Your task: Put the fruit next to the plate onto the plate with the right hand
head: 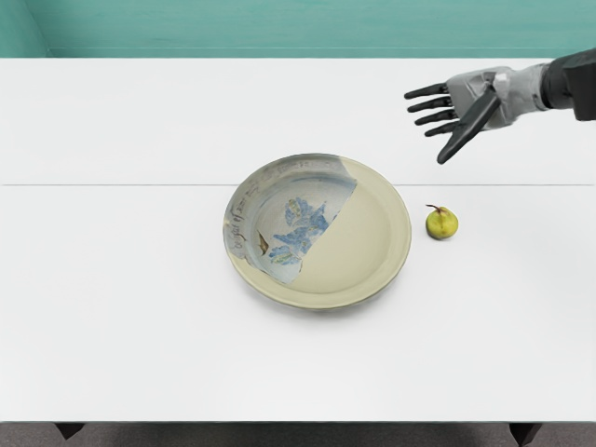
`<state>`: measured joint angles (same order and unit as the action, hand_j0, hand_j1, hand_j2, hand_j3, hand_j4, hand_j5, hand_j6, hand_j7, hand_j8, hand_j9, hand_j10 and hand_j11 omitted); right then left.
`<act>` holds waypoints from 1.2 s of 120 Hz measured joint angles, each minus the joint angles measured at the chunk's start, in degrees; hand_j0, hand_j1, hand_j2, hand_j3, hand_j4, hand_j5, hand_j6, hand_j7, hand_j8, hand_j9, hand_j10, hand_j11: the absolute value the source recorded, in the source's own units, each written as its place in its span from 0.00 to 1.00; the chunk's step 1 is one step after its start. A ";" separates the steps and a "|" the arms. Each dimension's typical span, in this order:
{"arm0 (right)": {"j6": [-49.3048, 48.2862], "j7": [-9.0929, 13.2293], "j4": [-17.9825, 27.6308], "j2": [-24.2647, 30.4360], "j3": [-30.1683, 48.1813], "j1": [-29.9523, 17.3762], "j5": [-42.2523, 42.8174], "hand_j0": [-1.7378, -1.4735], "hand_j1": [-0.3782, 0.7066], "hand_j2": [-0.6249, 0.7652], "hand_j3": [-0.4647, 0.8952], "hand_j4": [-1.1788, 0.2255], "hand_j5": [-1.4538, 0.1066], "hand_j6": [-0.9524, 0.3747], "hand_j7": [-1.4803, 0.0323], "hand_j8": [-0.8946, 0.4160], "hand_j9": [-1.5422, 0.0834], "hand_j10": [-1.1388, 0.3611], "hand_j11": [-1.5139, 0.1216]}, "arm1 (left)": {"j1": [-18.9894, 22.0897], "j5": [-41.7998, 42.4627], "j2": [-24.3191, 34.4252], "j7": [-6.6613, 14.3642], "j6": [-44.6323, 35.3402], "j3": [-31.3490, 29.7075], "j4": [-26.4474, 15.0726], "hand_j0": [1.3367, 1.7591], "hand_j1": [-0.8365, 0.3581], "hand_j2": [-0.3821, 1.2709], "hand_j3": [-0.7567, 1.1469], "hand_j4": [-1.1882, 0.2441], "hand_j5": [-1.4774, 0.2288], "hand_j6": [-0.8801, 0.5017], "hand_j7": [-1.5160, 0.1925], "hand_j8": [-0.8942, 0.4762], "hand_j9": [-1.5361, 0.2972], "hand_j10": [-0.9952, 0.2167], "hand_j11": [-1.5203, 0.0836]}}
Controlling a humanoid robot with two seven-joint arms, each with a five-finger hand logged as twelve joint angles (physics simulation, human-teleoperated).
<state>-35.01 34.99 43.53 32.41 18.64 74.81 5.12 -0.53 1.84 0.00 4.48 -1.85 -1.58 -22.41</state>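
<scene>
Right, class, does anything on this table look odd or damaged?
The plate looks odd: its left part carries a grey-blue pattern that ends at a jagged line, the rest plain cream. The pear sits beside it, nothing spilled.
</scene>
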 joint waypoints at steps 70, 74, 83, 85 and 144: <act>1.35 0.01 17.01 -2.09 -43.18 41.94 -6.16 0.30 0.03 0.45 0.34 0.84 0.93 0.72 0.98 0.68 0.95 0.76 0.93 | 0.00 0.00 0.00 0.00 0.00 0.00 0.00 0.76 0.99 0.23 0.40 0.83 0.86 0.63 0.88 0.65 0.83 0.82 0.94; 4.97 0.01 21.39 -3.05 -49.41 47.49 -8.07 0.30 0.03 0.45 0.34 0.84 0.93 0.72 0.98 0.68 0.95 0.76 0.93 | 0.00 0.00 0.00 0.00 0.00 0.00 0.00 0.76 0.99 0.23 0.40 0.83 0.86 0.63 0.88 0.65 0.83 0.82 0.94; 15.05 0.01 30.30 -4.48 -59.25 55.31 -10.91 0.30 0.03 0.45 0.34 0.84 0.93 0.72 0.98 0.68 0.95 0.76 0.93 | 0.00 0.00 0.00 0.00 -0.01 -0.01 0.00 0.76 0.99 0.23 0.40 0.83 0.86 0.63 0.88 0.65 0.83 0.82 0.94; 17.33 0.01 31.94 -4.66 -60.78 56.33 -11.30 0.30 0.03 0.45 0.34 0.84 0.93 0.72 0.98 0.68 0.95 0.76 0.93 | 0.00 0.00 0.00 0.00 -0.01 -0.01 0.00 0.76 0.99 0.23 0.40 0.83 0.86 0.63 0.88 0.65 0.83 0.82 0.94; 56.18 0.01 42.42 -9.98 -63.24 40.58 -7.08 0.30 0.03 0.45 0.34 0.84 0.93 0.72 0.98 0.68 0.95 0.76 0.93 | 0.00 0.00 0.00 0.00 0.00 0.00 0.00 0.76 0.99 0.23 0.40 0.83 0.86 0.63 0.88 0.65 0.83 0.82 0.94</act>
<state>21.17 35.00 85.94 22.43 -44.60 115.39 -1.96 -0.53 1.85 0.00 4.48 -1.85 -1.58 -22.41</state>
